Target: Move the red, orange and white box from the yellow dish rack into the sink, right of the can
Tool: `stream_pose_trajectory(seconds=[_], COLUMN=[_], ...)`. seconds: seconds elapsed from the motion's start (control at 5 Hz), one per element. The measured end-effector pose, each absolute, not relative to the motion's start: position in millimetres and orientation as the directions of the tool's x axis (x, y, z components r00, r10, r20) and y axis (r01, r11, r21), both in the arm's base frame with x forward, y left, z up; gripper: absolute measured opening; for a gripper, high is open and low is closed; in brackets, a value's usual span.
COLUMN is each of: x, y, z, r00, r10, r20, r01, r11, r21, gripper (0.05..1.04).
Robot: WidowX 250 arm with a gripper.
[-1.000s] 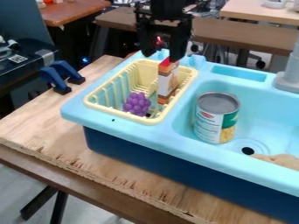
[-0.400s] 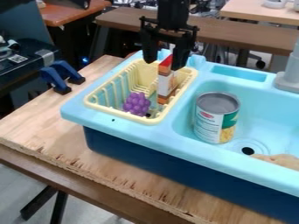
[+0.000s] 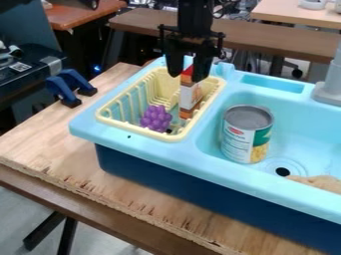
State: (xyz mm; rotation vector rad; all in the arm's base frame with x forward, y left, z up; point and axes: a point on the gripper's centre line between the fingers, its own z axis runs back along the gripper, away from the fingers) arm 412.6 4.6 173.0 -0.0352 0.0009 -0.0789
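Note:
The black gripper (image 3: 185, 78) hangs over the back part of the yellow drying rack (image 3: 106, 121), its two fingers apart on either side of the top of a red, white and orange box (image 3: 190, 94). That box stands upright in the rack, near its right side. Whether the fingers touch it I cannot tell. A bunch of purple grapes (image 3: 156, 118) lies in the rack, in front and to the left of the box.
In the light blue sink (image 3: 306, 124) stands a can (image 3: 247, 133) with a green and white label. A beige item (image 3: 322, 183) lies at the sink's right front, by the drain. A grey faucet (image 3: 331, 84) rises at the right; blue clamps (image 3: 67, 87) sit at the table's left edge.
From a second ago the gripper has moved slightly right and lower, and its fingers now stand around the box's top. Since the middle frame they have come a little closer together.

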Motion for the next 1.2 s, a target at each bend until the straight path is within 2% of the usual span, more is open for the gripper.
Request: stream_pose_trajectory(seconds=[0.2, 0.6, 0.8, 1.0, 1.2], x=[413, 403, 385, 365, 362], y=[2, 8, 10, 5, -10], z=[168, 166, 192, 251, 265], r00=[0.997, 0.997, 0.997, 0.978, 0.975], r10=[-0.081, -0.072, -0.043, -0.006, 0.04], r20=[0.0, 0.019, 0.068, 0.21, 0.219], r01=[0.081, 0.074, 0.048, 0.012, -0.031], r11=[0.995, 0.994, 0.997, 1.0, 0.999], r21=[-0.055, -0.086, -0.063, -0.027, -0.043], gripper=[0.399, 0.388, 0.388, 0.388, 0.388])
